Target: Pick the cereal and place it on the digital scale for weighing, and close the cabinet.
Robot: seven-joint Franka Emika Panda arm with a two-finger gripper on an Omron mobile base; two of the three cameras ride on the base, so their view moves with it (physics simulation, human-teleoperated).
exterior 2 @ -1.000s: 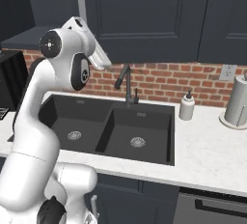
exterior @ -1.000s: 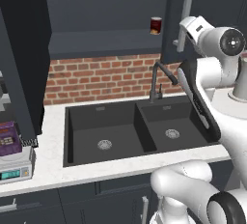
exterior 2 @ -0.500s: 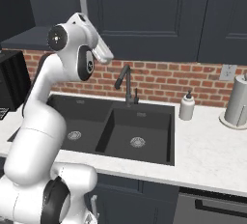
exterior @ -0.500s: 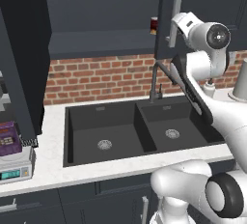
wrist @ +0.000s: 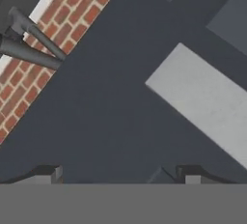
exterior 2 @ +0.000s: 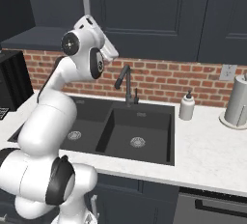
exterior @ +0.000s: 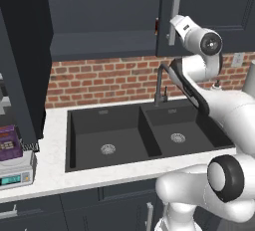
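Closest to you, at the left edge of the left base view, the cereal [exterior: 10, 143] stands upright on the digital scale [exterior: 16, 172], which sits on the white counter [exterior: 52, 163] left of the black double sink [exterior: 144, 135]. The right base view gives you what the left one lacks: a soap dispenser [exterior 2: 186, 107] and a paper towel roll [exterior 2: 239, 101] on open counter to the sink's right, and the black microwave [exterior 2: 12, 79] at the left.

The arm rises from the base, bends over the sink and reaches up, so its hand sits at the cabinet [exterior: 209, 6] door by the long silver bar handle [exterior: 174, 12]. In the hand view the gripper [wrist: 118, 174] has its fingertips [wrist: 48, 174] spread wide with nothing between them, facing the dark door panel and the handle's pale bar, with the faucet [wrist: 29, 42] and brick wall at upper left.

Left of that door, the cabinet shelf lies open and dark, and a little dark red shows just beside the door edge.
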